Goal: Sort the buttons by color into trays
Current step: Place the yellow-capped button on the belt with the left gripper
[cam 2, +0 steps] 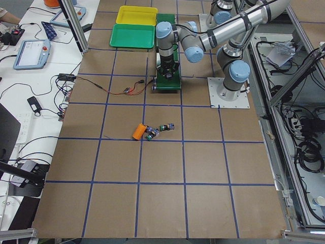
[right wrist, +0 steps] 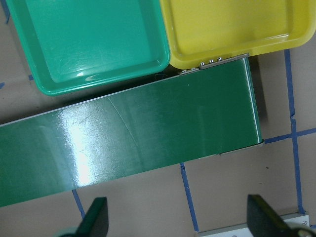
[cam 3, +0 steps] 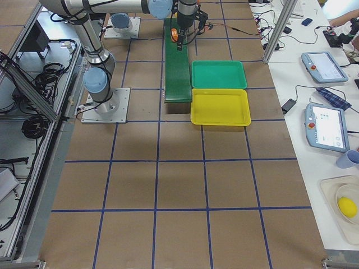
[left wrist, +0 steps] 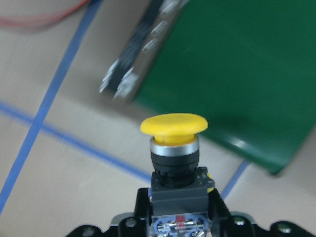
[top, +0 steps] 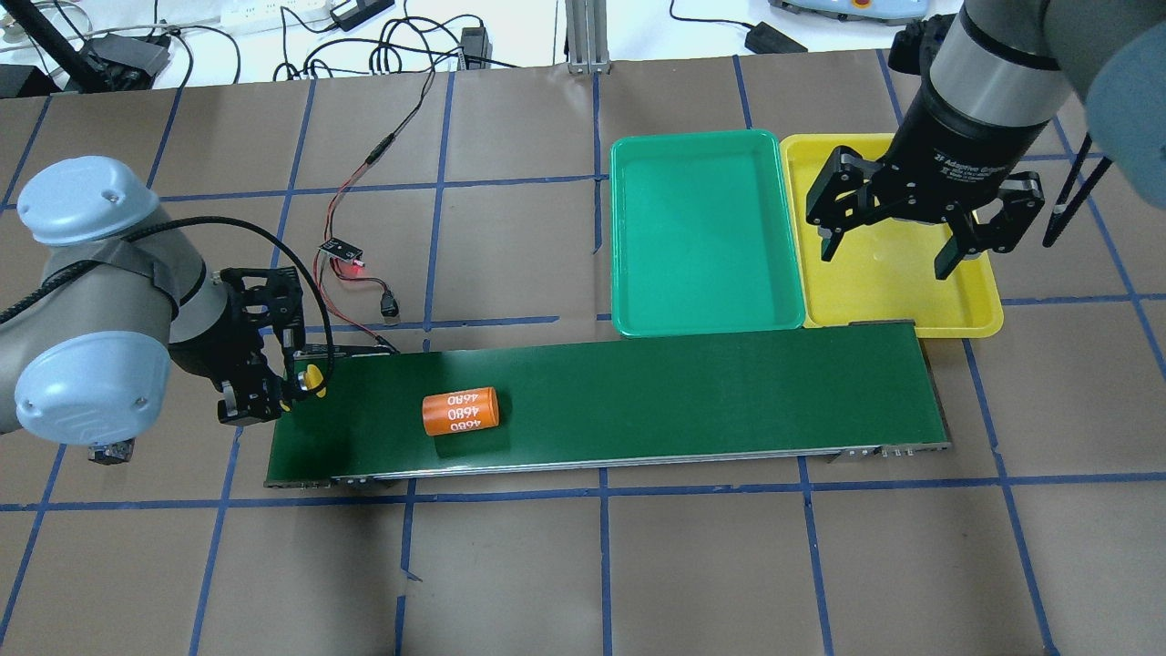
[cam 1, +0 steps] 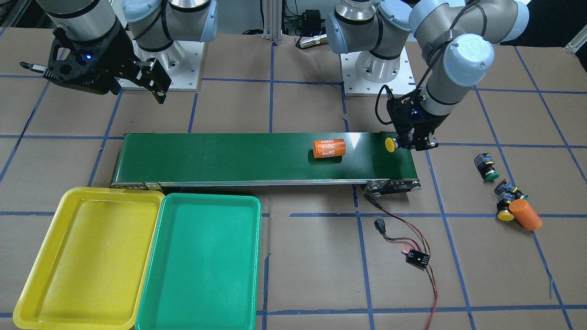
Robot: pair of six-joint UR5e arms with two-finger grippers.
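My left gripper (cam 1: 415,143) is shut on a yellow-capped button (cam 1: 390,144) and holds it over the end of the conveyor belt (cam 1: 229,156). The left wrist view shows its yellow cap (left wrist: 174,124) pointing away from the jaws. A green-capped button (cam 1: 486,167), another button body (cam 1: 504,188) and a yellow-capped button (cam 1: 504,211) lie on the table beyond that belt end. My right gripper (top: 884,260) is open and empty high above the other end of the belt, beside the trays. Both trays hold nothing.
An orange cylinder (cam 1: 329,148) lies on the belt near the left gripper. A second orange cylinder (cam 1: 526,214) lies against the loose buttons. A small controller board (cam 1: 417,258) with red and black wires sits in front of the belt.
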